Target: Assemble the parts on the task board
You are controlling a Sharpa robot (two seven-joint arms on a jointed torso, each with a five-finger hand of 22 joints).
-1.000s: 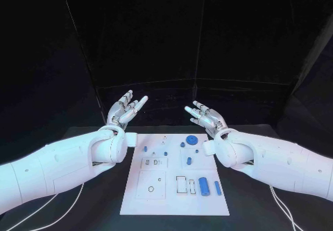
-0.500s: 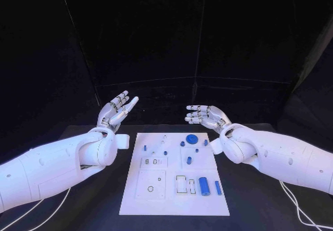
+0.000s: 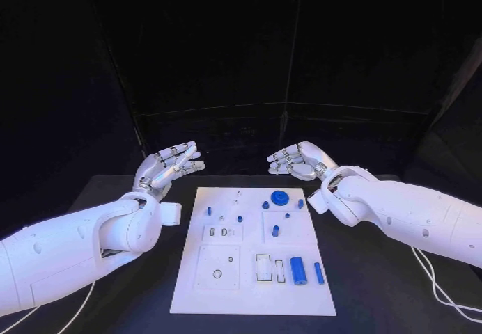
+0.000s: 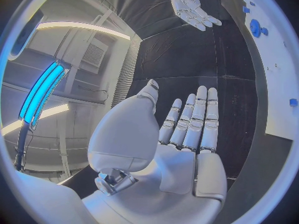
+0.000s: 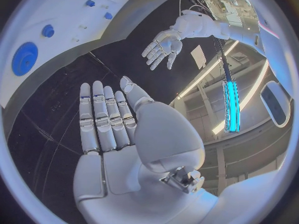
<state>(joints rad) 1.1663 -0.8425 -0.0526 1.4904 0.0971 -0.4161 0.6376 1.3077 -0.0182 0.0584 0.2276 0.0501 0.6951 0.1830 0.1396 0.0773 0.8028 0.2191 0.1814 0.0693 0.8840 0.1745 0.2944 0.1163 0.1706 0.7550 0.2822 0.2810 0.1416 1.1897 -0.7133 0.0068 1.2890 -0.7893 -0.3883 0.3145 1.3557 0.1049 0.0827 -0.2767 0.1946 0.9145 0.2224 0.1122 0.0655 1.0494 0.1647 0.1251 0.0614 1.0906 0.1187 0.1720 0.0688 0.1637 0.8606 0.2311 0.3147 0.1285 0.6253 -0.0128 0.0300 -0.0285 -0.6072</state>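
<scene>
Both hands have shifted a little: the left hand [image 3: 168,167] and right hand [image 3: 298,161] hover empty, fingers apart, beyond the white rectangular task board [image 3: 253,296], which lies mid-tabletop carrying small blue plastic parts [image 3: 297,268].

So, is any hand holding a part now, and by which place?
Nothing is held. The left hand and the right hand are both open, above the table beyond the task board.

Head camera looks down; wrist cameras (fisheye) apparently share task board [image 3: 254,248].
</scene>
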